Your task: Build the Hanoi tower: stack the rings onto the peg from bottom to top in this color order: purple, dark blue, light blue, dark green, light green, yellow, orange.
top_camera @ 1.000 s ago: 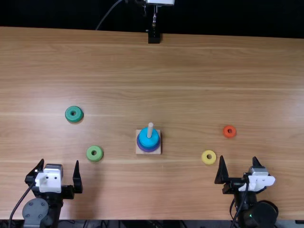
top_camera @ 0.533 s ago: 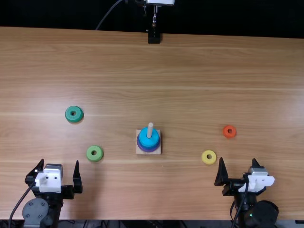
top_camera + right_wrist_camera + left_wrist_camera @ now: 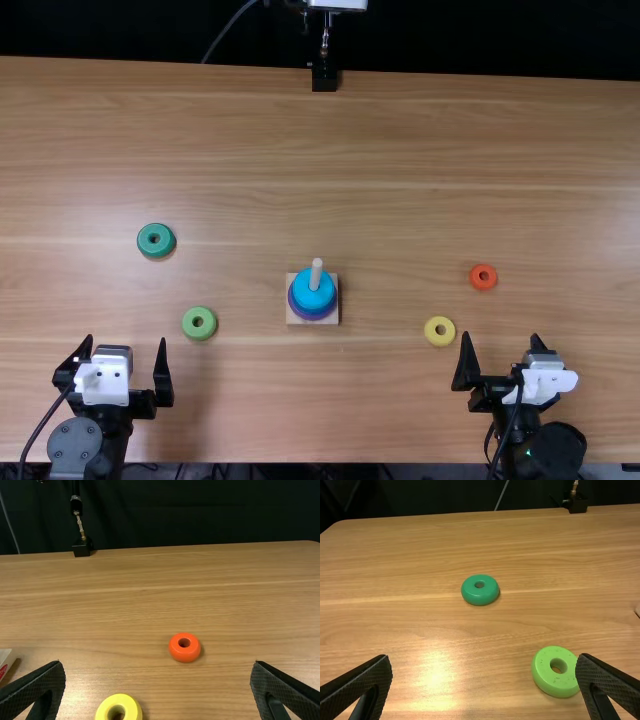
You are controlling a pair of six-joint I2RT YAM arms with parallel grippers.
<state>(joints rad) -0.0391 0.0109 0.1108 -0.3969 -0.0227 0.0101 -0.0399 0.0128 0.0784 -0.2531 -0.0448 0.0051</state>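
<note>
Spreading wide and empty nearest are the left gripper (image 3: 126, 339) and right gripper (image 3: 501, 334). Beyond lie yellow (image 3: 440, 331) and light green (image 3: 199, 323), then the peg (image 3: 316, 273) wearing light blue (image 3: 314, 298) uppermost, orange (image 3: 483, 277) off to its right. Farthest, dark green (image 3: 156, 250) seems next: straddle it evenly with the left, lift level, clear the tip, centre the hole, lower straight, release.

so the counter (image 3: 400, 150) is light brown with streaky wood grain, the stacked rings are purple (image 3: 315, 317) and bright blue (image 3: 314, 293), and the loose ones are dark green (image 3: 156, 240), light green (image 3: 199, 323), yellow (image 3: 440, 331) and a pretty loud orange-red (image 3: 483, 277), all plain
</note>
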